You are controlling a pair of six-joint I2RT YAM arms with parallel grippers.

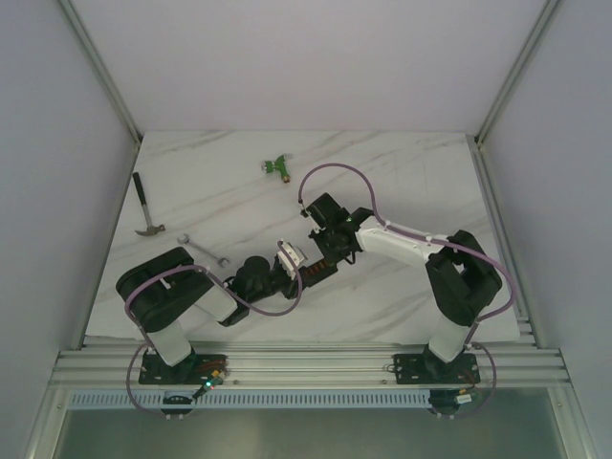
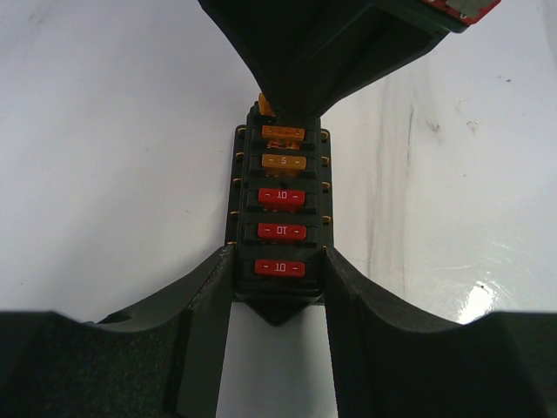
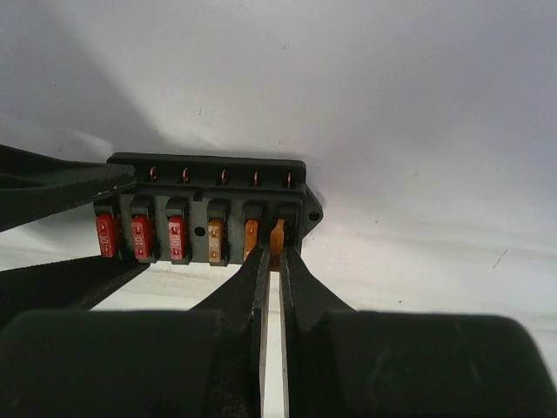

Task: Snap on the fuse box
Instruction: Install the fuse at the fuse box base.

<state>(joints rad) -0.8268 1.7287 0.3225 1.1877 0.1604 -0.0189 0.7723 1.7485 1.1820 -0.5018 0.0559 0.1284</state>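
The fuse box (image 1: 313, 274) is located flat on the marble table (image 1: 411, 172), near its centre, with the fuses facing up. In the left wrist view, the end of the box at 6 o'clock is clamped across both long sides by the left gripper (image 2: 278, 266). The right gripper (image 3: 271, 255) is closed on the amber fuse (image 3: 278, 233) in the end slot at 12 o'clock. A green connector (image 1: 277, 166) is seen at about 11 o'clock from the box, well apart.

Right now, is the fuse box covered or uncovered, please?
Uncovered: the fuse box shows bare fuses in the left gripper; the right gripper pinches the end fuse.
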